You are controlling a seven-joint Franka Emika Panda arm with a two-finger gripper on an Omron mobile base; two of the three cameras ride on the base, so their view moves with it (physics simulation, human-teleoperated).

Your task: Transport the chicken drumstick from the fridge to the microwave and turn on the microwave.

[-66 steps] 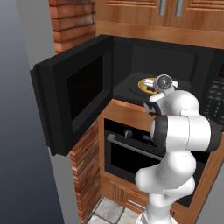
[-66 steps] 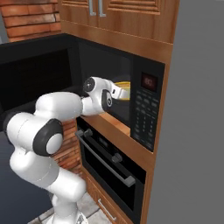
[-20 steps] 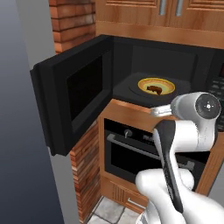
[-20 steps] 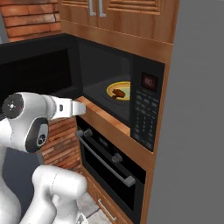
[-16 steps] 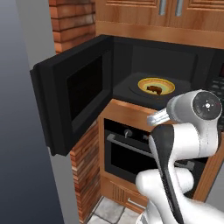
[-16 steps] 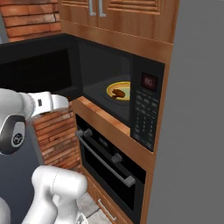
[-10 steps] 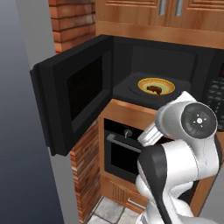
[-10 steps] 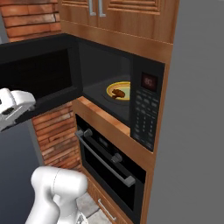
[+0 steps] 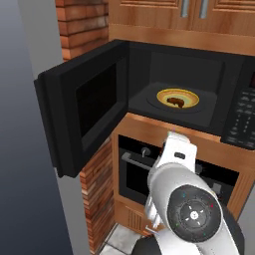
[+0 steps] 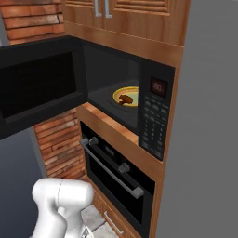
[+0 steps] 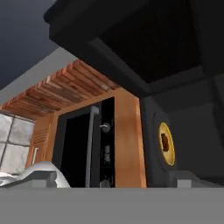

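Pincer open and empty, drawn back low; chicken drumstick [image 9: 175, 101] left above-ahead in the microwave [image 10: 158, 111], whose door [image 9: 82, 104] needs shutting next.

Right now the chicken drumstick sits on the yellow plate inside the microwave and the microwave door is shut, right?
Not quite. The chicken drumstick does sit on the yellow plate inside the microwave, but the microwave door stands wide open, as the left base view shows.
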